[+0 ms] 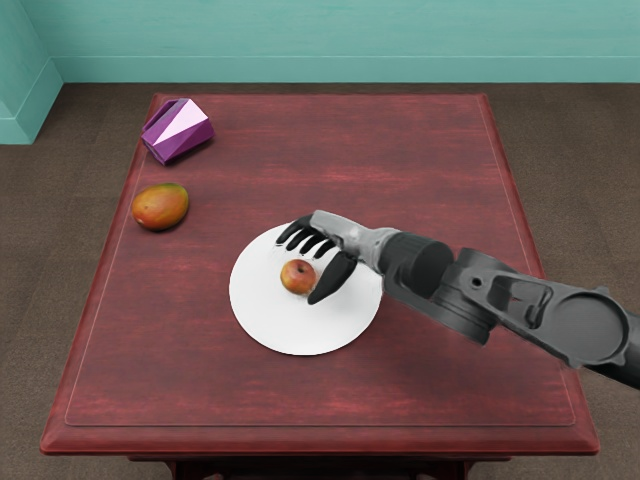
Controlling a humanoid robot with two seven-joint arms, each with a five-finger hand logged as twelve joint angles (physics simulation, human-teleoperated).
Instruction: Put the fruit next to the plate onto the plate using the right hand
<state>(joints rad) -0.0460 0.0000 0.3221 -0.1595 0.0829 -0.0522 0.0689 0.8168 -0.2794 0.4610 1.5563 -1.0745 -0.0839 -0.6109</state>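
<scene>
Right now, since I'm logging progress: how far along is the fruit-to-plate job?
Done: the apple lies on the white plate. In hand: the right hand hovers at it with fingers spread, apparently not gripping. Left: pulling the arm clear. The mango lies apart from the plate, untouched.

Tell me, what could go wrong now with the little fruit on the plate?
The small round fruit lies on the plate, very close to the open right hand. If the hand pulls away carelessly, it might nudge the fruit and roll it off. The plate looks flat, so little would stop it.
</scene>
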